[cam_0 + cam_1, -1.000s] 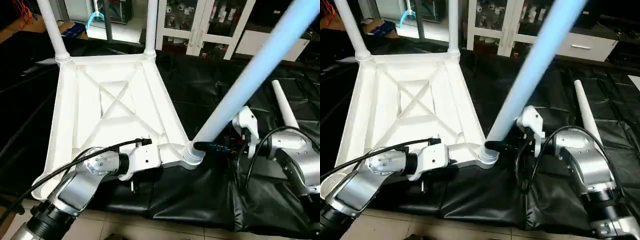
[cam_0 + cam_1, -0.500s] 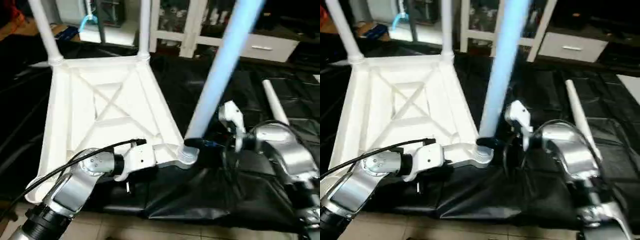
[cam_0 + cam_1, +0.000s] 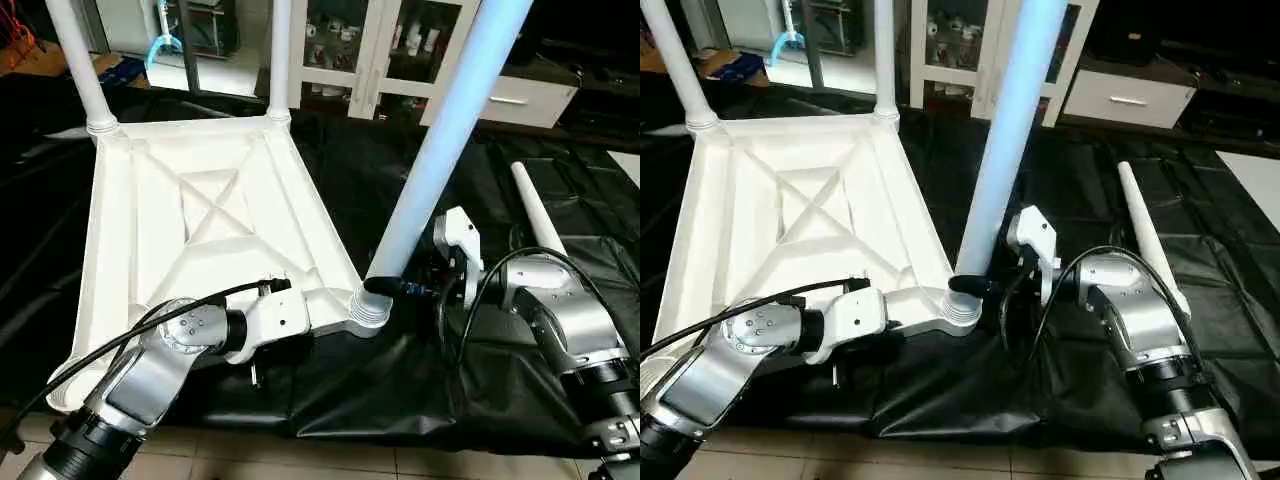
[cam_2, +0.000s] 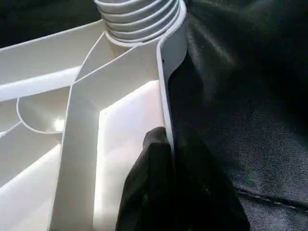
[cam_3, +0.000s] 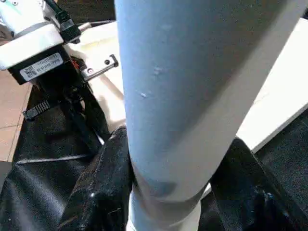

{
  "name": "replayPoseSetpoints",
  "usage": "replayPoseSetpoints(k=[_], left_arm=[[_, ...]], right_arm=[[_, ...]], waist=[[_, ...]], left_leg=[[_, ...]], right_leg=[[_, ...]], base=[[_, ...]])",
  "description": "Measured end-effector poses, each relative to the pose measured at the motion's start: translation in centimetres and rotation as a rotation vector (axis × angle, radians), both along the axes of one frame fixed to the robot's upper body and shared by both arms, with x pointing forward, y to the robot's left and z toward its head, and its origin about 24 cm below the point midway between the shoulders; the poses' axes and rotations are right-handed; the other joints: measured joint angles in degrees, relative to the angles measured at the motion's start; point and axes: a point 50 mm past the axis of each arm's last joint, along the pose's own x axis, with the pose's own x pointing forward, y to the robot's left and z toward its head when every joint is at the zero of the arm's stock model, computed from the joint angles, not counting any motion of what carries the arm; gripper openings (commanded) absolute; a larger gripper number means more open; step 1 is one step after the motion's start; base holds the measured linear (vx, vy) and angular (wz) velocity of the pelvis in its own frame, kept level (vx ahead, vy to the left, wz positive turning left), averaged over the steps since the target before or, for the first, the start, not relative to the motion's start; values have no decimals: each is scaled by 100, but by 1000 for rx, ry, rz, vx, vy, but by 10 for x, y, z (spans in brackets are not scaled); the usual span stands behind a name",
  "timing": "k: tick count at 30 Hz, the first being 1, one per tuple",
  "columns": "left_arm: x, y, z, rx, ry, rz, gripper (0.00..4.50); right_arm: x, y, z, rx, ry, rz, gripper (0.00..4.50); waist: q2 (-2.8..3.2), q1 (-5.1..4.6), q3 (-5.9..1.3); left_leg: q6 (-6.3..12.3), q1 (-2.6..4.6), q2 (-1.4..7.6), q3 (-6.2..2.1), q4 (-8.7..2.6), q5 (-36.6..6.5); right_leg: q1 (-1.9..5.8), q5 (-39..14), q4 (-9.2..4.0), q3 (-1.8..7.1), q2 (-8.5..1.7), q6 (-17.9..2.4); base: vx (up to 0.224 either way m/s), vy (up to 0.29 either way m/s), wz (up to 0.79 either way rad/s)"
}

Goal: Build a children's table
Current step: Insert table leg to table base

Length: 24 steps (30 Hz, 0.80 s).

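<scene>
Your right end effector (image 3: 392, 287) clamps the third leg (image 3: 440, 160) just above its near-right socket (image 3: 368, 312); it leans right. Your left end effector (image 4: 166, 192) pinches the tabletop's rim (image 4: 166, 86).

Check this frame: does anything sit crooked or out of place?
Yes. The leg in the near right socket leans toward the right, while the two far legs stand straight up. The right gripper holds it just above the socket. The fourth leg lies loose on the black sheet.
</scene>
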Motion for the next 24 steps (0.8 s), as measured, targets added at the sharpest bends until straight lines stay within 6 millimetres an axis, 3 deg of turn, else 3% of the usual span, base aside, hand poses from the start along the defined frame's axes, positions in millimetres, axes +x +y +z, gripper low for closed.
replayPoseSetpoints(k=[11, 16, 19, 24], left_arm=[[0, -1, 0, -4, 1, -1, 0], [2, -2, 0, -5, -4, 35, 0], [8, -5, 0, -17, 2, 95, 0], [15, -12, 1, -58, 20, 188, 0]], right_arm=[[-6, -2, -2, 15, -19, -31, 182], [-5, 3, -6, 54, -20, -115, 182], [-1, 6, -8, 83, -10, -214, 182], [8, 14, -7, 110, -36, -368, 182]], waist=[[-2, 22, -7], [-1, -13, 1], [0, -37, 19], [33, -158, 94]], left_leg=[[0, -1, -5, -1, -22, 0], [0, -1, -11, -8, -27, 0], [0, -2, -39, -46, -27, 0], [0, -17, -78, -161, -32, 0]], right_leg=[[-1, 0, -2, 2, 0, 1], [-9, -2, -9, 2, 0, 3], [-21, -7, -22, 8, -3, 9], [-31, -9, -133, -28, 1, 11]], base=[[0, 0, 0], [0, 0, 0], [0, 0, 0], [0, 0, 0]])
